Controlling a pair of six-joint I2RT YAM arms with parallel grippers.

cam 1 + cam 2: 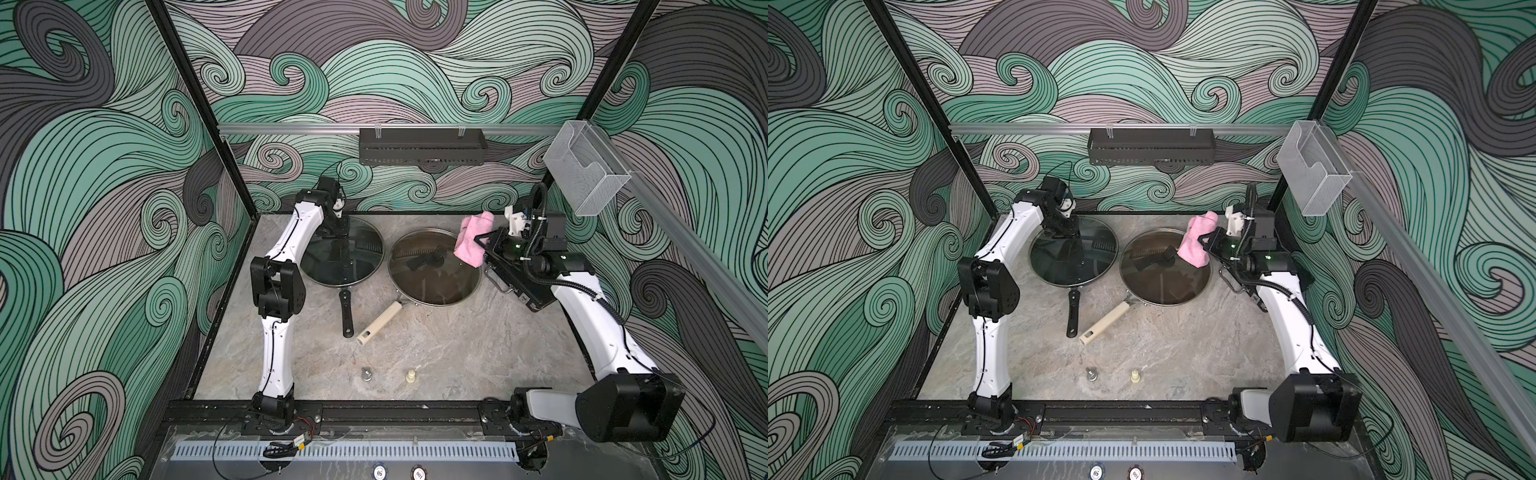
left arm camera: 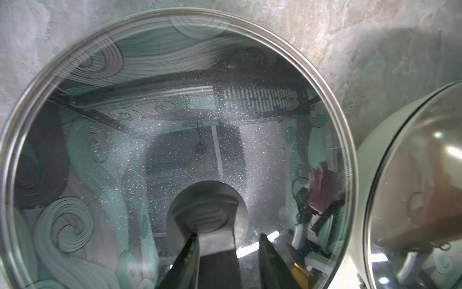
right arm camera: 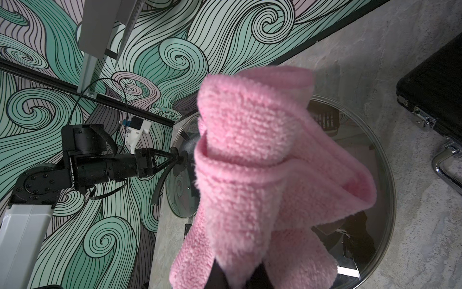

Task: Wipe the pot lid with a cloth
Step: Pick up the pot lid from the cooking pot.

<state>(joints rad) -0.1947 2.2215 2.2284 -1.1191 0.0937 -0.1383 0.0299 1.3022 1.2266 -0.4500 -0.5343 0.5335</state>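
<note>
Two glass pot lids lie on pans in both top views: one on the dark pan [image 1: 361, 266] [image 1: 1096, 266], one on the beige-handled pan [image 1: 436, 282] [image 1: 1163, 282]. My left gripper [image 1: 340, 230] [image 2: 226, 240] [image 3: 175, 158] straddles the dark pan lid's knob [image 2: 207, 212]. One finger lies against it and a gap shows beside the other. My right gripper [image 1: 478, 240] [image 3: 238, 275] is shut on the bunched pink cloth [image 1: 471, 241] [image 1: 1196, 243] [image 3: 250, 162], held above the far right rim of the other lid [image 3: 362, 155].
A black case [image 1: 536, 291] [image 3: 437, 100] lies under the right arm. The black pan handle [image 1: 345, 311] and the beige pan handle [image 1: 380, 322] point toward the front. Two small knobs [image 1: 367, 372] [image 1: 411, 375] stand near the front edge. A black rack [image 1: 422, 145] hangs on the back wall.
</note>
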